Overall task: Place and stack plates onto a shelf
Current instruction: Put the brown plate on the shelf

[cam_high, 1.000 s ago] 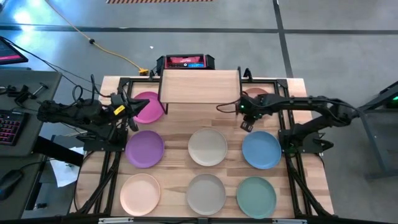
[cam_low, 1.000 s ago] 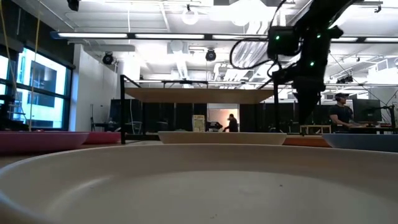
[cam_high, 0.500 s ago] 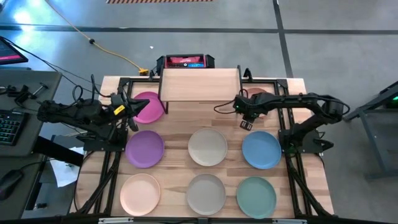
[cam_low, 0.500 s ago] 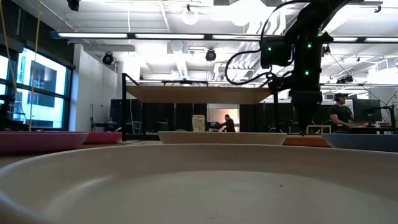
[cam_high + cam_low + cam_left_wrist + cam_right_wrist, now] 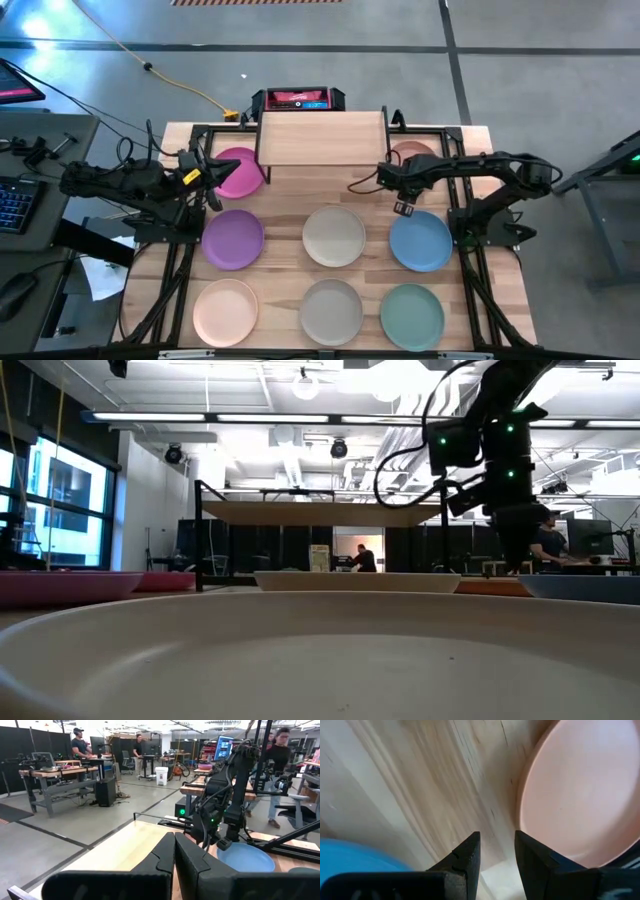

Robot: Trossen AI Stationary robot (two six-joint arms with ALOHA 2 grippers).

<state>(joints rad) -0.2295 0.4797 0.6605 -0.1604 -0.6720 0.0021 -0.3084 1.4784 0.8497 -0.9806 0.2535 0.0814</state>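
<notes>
Since a second ago, your right gripper [image 5: 402,197] has drifted away from the shelf's front edge toward the round matte blue plate [image 5: 420,241]; nothing else on the table has shifted. You now have it pointing down over bare wood between that blue plate and the round peach-pink plate [image 5: 410,152] at the table's back right. Its wrist view shows the two dark fingers [image 5: 465,855] parted with only tabletop between them, holding nothing, the peach-pink plate's rim just beside one finger and the blue plate's edge near the other.

Your left gripper [image 5: 222,176] hangs over the round magenta-pink plate [image 5: 238,171] at the back left, its fingers [image 5: 162,857] pressed together on nothing.

You will find the small light-wood shelf with thin black legs [image 5: 321,137] at the back centre of the table, its top bare. The other plates lie flat on the table in front of it: purple [image 5: 232,239], cream [image 5: 334,236], then peach [image 5: 225,309], beige [image 5: 331,310] and teal [image 5: 411,314] in the nearest row.
</notes>
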